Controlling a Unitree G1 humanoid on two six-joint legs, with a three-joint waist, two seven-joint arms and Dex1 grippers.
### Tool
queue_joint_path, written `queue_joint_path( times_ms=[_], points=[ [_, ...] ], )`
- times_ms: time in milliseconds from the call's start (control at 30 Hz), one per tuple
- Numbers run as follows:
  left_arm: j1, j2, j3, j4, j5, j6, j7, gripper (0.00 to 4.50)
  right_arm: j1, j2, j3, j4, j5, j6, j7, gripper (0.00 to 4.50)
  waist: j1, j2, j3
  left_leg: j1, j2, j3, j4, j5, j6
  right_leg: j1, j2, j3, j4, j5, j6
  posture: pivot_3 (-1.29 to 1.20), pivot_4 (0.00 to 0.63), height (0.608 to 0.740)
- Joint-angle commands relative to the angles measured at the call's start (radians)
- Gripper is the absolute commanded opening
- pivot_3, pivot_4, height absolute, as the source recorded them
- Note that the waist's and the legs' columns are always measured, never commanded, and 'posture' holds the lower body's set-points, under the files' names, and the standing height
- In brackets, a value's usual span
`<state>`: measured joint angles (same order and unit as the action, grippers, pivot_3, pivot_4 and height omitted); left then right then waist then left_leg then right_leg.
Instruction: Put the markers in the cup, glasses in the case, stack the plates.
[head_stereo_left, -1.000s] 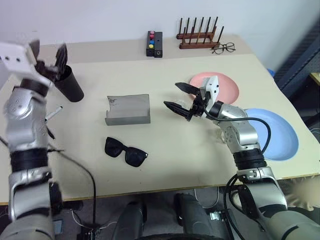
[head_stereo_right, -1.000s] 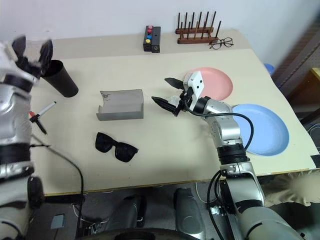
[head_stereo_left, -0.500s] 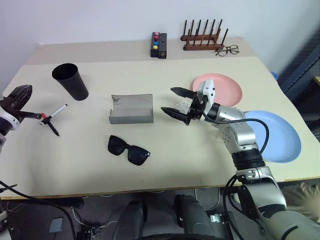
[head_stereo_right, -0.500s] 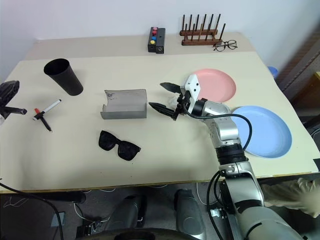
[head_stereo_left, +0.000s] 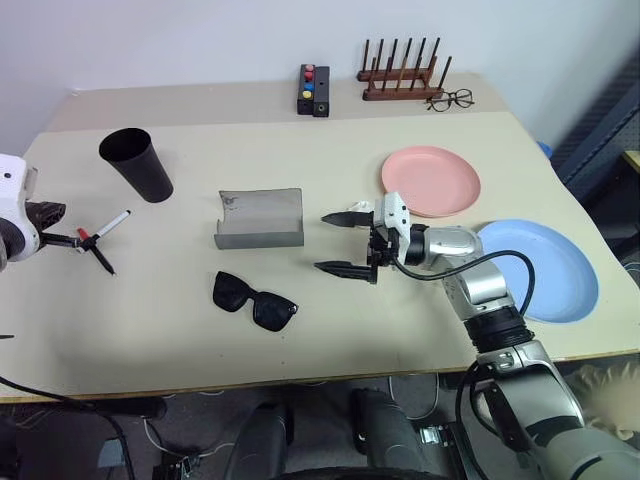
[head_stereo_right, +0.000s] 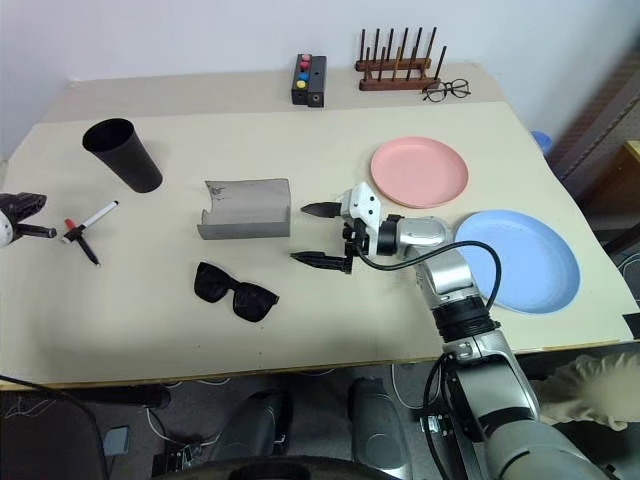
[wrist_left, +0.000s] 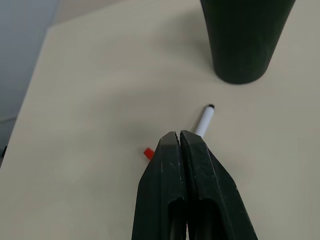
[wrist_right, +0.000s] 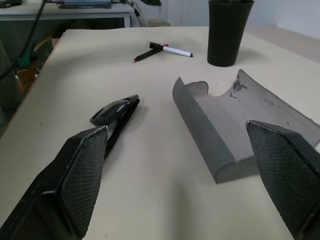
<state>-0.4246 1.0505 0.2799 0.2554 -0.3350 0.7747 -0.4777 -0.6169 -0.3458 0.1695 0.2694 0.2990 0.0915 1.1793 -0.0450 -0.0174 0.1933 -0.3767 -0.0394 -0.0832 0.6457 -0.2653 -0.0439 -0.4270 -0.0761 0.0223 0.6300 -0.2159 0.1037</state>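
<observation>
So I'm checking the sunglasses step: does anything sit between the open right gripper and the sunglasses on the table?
Nothing visible does. The right gripper hangs open beside the grey case, with only bare table between it and the sunglasses.

Looks like a robotics lab or test room, not anybody's home. One plain beige table sits against a bare white wall, with loose cables hanging under its front edge. At the far edge there's a small black button box with coloured buttons beside a wooden peg rack. The right wrist view catches another desk with gear and wires beyond the table's end.
</observation>
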Motion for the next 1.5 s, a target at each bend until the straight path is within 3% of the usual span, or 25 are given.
queue_joint_path(
  times_ms=[33,167,367,667,967,1500],
  points=[
    [-0.039,0.03,-0.032,0.034,0.066,-0.063,-0.027,0.02,-0.027,0.011,-0.01,-0.046,0.009,-0.016,-0.009,4.5,0.001,0.0,0.0,0.0,0.0,0.0,0.0,0.0,0.0,0.0,0.0,0.0,0.0,0.0,0.0,0.0,0.15,0.74],
    [-0.065,0.03,-0.058,0.087,0.074,-0.068,-0.103,1.31,-0.029,0.015,-0.013,-0.043,0.008,-0.02,-0.02,4.5,0.002,0.0,0.0,0.0,0.0,0.0,0.0,0.0,0.0,0.0,-0.001,0.0,0.0,0.0,0.0,0.0,0.15,0.74],
    [-0.159,0.017,-0.105,0.212,0.145,-0.105,-0.105,4.41,-0.03,0.018,-0.015,-0.048,0.012,-0.017,-0.03,4.5,0.001,0.0,0.0,0.0,0.0,0.0,0.0,0.0,0.0,0.0,0.0,0.0,0.0,0.0,0.0,0.0,0.15,0.74],
    [-0.363,-0.033,-0.237,0.479,0.261,-0.146,-0.158,4.46,-0.03,0.017,-0.017,-0.055,0.013,-0.011,-0.044,4.5,0.002,-0.001,0.0,-0.001,-0.001,0.0,0.001,0.0,0.0,0.0,0.0,0.0,0.001,0.0,0.0,0.0,0.15,0.74],
    [-0.436,-0.1,-0.36,0.596,0.357,-0.204,-0.273,4.46,-0.021,0.012,-0.02,-0.077,0.013,-0.002,-0.064,4.5,0.001,-0.001,0.0,-0.001,-0.001,0.0,0.001,0.0,0.0,0.0,0.0,0.0,0.001,0.0,0.0,0.0,0.15,0.74],
    [-0.541,-0.14,-0.417,0.815,0.478,-0.287,-0.264,4.46,0.002,-0.007,-0.033,-0.127,0.022,0.034,-0.092,4.5,0.002,-0.003,0.001,-0.002,-0.001,0.0,0.001,0.0,0.0,-0.001,0.0,-0.001,0.001,0.0,0.0,0.0,0.15,0.74]
  ],
)
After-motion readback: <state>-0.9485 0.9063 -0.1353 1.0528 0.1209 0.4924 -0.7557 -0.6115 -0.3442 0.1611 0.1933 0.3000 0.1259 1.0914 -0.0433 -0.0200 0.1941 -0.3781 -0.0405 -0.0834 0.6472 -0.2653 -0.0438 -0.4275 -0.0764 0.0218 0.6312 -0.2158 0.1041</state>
